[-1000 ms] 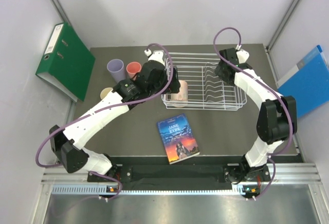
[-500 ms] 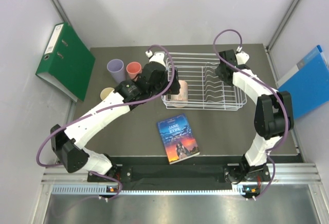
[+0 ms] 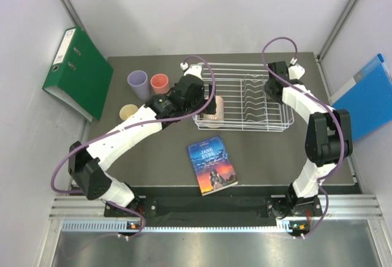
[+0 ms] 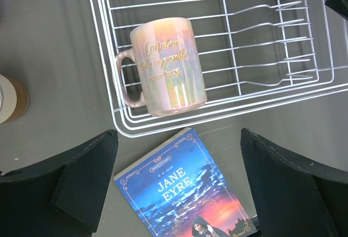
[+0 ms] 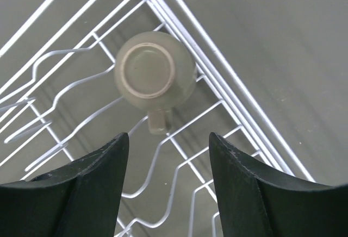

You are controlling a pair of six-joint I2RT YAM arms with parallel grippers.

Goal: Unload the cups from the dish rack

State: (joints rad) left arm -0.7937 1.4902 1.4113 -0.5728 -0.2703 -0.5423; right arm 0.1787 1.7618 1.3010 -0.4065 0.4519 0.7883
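Cups number five. Three are stood on the dark table (image 3: 275, 157) left of the white wire dish rack (image 4: 261, 47): one lilac plastic tumbler (image 3: 138, 83), one salmon-pink cup (image 3: 160, 83) and one beige cup (image 3: 128, 112). Two are seen in the rack: one pearly peach handled mug (image 4: 166, 66), laid on its side at the left end, and one olive handled mug (image 5: 155, 71), set upside down at the right end. Both grippers are held apart and empty, the left gripper (image 4: 176, 139) by the peach mug and the right gripper (image 5: 166, 139) over the olive mug. One paperback book (image 3: 212, 166) is laid before the rack.
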